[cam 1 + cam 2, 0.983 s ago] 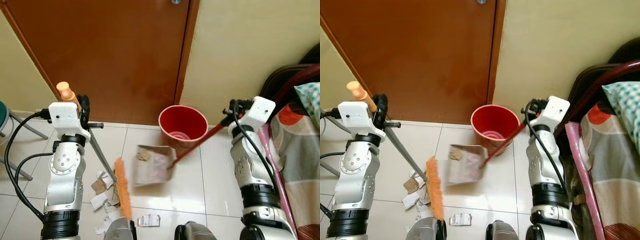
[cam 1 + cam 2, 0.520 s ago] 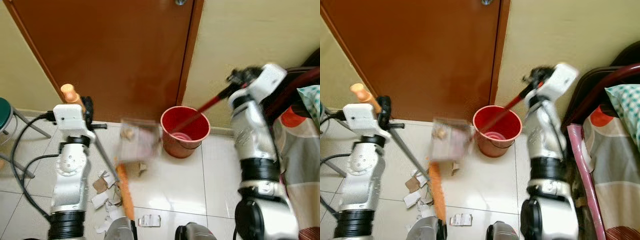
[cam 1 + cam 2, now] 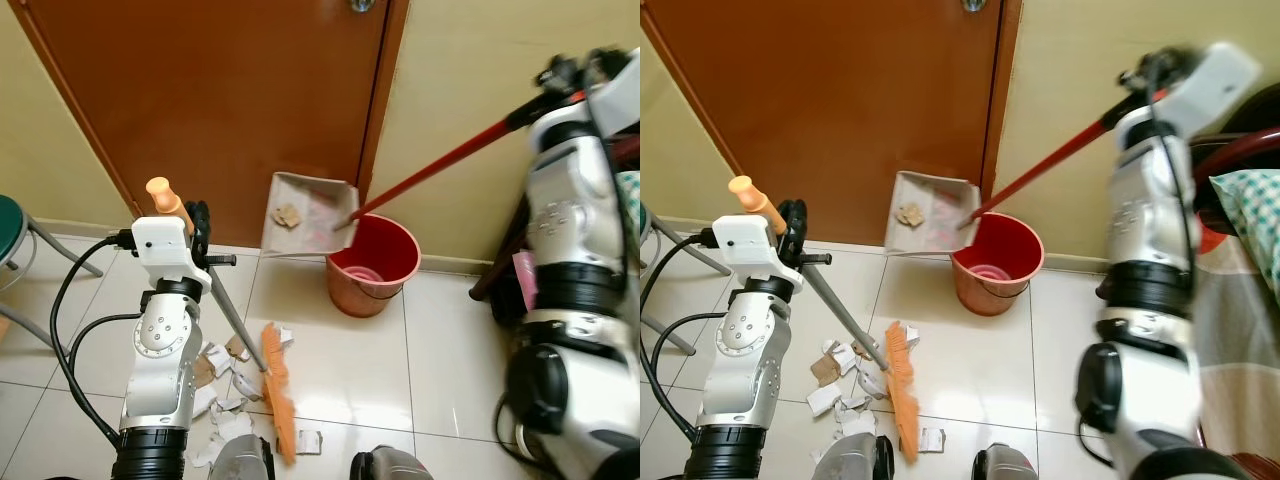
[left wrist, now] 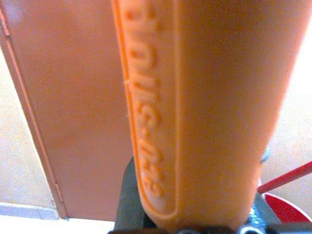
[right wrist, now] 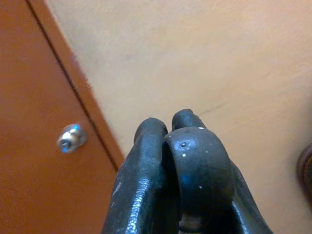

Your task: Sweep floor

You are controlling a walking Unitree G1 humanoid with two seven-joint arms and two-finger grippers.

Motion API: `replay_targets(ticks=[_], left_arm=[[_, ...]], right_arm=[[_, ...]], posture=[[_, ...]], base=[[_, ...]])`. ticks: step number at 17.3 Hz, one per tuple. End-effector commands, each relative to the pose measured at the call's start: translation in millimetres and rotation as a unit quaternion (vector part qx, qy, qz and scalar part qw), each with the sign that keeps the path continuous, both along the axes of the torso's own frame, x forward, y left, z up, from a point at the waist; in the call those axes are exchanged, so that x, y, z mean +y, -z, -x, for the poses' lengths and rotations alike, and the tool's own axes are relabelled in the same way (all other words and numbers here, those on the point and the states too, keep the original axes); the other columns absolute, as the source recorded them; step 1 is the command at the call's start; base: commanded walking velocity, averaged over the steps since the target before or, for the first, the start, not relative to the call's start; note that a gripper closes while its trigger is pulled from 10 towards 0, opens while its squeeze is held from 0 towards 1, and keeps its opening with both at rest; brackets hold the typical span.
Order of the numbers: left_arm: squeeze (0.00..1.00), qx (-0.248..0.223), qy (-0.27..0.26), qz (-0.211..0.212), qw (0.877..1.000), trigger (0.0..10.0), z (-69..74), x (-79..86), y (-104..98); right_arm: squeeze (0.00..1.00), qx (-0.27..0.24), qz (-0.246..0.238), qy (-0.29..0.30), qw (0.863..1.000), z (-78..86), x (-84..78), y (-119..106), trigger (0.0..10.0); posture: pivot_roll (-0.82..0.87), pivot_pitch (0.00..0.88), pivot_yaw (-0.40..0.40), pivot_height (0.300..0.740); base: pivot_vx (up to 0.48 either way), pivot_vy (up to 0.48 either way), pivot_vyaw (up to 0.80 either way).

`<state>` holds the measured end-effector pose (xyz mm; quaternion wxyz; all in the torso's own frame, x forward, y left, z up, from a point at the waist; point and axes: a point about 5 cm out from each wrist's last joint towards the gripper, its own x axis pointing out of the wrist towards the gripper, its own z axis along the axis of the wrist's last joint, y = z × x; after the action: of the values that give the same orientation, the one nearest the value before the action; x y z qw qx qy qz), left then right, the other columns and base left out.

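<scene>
Dustpan raised over the red bucket by the door, broom standing among scraps on the tiled floor.

The right gripper point(image 3: 1150, 78), fingers pinched on the red handle point(image 3: 440, 165), holds the grey dustpan point(image 3: 308, 214) tilted in the air above the red bucket's point(image 3: 400, 275) rim, paper scraps point(image 3: 289, 214) lying in it. The bucket stands on the floor against the wall, beside the brown door point(image 3: 220, 100). The left gripper point(image 3: 196, 228) is clamped on the broom point(image 3: 240, 330) near its orange grip point(image 4: 209, 107); the orange bristles point(image 3: 279, 392) rest on the floor beside torn paper litter point(image 3: 215, 365). A stool point(image 3: 15, 235) stands at the left.
</scene>
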<state>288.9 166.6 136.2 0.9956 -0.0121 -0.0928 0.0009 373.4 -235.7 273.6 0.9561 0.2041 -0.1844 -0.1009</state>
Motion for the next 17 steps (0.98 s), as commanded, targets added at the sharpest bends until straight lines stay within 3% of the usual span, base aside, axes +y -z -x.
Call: replay_targets(ticks=[1, 5, 8, 13, 15, 17], left_arm=[[0.00, -0.004, 0.004, -0.005, 1.000, 10.0, 0.5, 1.5, -2], [0.00, 0.000, 0.014, -0.001, 1.000, 10.0, 0.0, -2.8, -1], [0.00, 0.004, 0.020, 0.000, 1.000, 10.0, 0.4, -3.9, 0], [0.00, 0.006, 0.027, 0.001, 1.000, 10.0, 1.4, -5.5, 0], [0.00, 0.009, 0.030, 0.001, 1.000, 10.0, 3.1, -6.2, 2], [0.00, 0.010, 0.032, 0.001, 0.999, 10.0, 3.4, -6.7, 3]], right_arm=[[0.00, -0.045, 0.003, 0.014, 0.999, 4.4, -9.6, -22, 10.0], [0.00, -0.058, 0.088, 0.059, 0.993, 16.1, -40.8, -36, 10.0], [0.00, -0.066, 0.124, 0.068, 0.988, 20.9, -44.6, -38, 10.0], [0.00, -0.071, 0.220, 0.036, 0.972, 18.0, -15.3, -28, 10.0], [0.00, -0.095, 0.305, 0.003, 0.948, 20.4, 10.8, -28, 10.0], [0.00, -0.109, 0.338, -0.020, 0.934, 22.4, 25.3, -26, 10.0]], posture=[[-0.05, 0.000, -0.014, 0.740], [-0.06, 0.005, -0.007, 0.740], [-0.06, 0.010, 0.002, 0.740], [-0.05, 0.021, 0.002, 0.740], [-0.05, 0.024, 0.002, 0.740], [-0.05, 0.025, 0.003, 0.740]], base=[[0.000, 0.000, 0.00], [0.000, 0.000, 0.00], [0.000, 0.000, 0.00], [0.000, 0.000, 0.00], [0.000, 0.000, 0.00], [0.000, 0.000, 0.00]])
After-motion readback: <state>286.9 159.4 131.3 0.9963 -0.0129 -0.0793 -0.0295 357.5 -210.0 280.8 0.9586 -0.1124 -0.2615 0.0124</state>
